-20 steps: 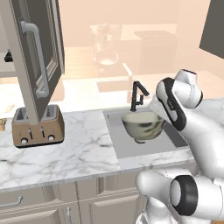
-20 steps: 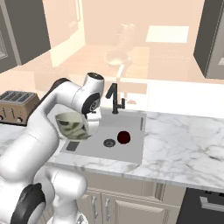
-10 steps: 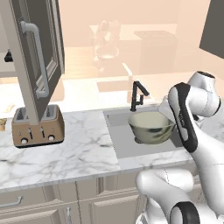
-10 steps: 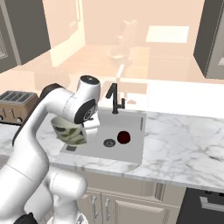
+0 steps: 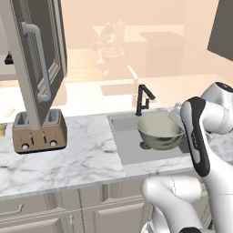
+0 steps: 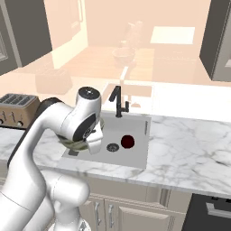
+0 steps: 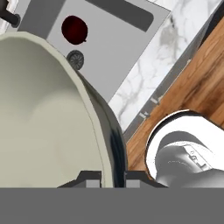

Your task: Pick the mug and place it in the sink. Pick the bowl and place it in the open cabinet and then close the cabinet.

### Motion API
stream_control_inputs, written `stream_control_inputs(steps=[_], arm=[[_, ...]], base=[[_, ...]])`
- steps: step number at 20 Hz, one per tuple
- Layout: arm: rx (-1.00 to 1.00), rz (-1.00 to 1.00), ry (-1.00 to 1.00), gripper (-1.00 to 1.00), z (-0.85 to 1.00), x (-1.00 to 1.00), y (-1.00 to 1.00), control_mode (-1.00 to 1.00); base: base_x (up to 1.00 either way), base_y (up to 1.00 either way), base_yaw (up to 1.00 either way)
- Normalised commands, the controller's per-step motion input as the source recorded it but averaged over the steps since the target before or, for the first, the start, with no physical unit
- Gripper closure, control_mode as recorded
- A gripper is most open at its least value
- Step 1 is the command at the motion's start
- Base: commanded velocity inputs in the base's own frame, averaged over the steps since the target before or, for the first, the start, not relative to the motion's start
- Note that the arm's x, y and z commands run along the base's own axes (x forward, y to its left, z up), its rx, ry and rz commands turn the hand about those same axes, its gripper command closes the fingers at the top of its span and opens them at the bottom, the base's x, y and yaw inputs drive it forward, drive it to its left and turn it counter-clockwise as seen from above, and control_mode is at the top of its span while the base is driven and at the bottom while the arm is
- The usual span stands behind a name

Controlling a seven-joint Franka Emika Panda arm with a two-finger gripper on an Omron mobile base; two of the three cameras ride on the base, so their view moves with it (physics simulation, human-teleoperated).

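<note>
Cream-grey bowl (image 5: 161, 132) hangs above the sink (image 5: 129, 145), its rim pinched between the nearly closed gripper (image 7: 113, 178) fingers, lifted clear for carrying toward the open cabinet (image 5: 38, 59); the mug (image 6: 127, 141) lies in the basin.

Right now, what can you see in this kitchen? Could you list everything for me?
bowl: one, cream-grey, held up over the sink.
mug: one, dark red, on the sink floor beside the drain.
sink: one, grey, set in the marble counter.
faucet: one, black, behind the sink.
toaster: one, copper-brown, on the counter under the cabinet door.
cabinet: one, grey-beige, door open, bar handle.
counter: one, white marble.
gripper: one, dark jaws shut on the bowl's rim.
</note>
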Motion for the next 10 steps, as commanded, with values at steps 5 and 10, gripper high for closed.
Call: stream_control_inputs(steps=[5,10], arm=[[0.00,0.00,0.00,1.00,0.00,0.00,0.00,-1.00],[0.00,0.00,0.00,1.00,0.00,-0.02,0.00,-1.00]], base=[[0.00,0.00,0.00],[0.00,0.00,0.00]])
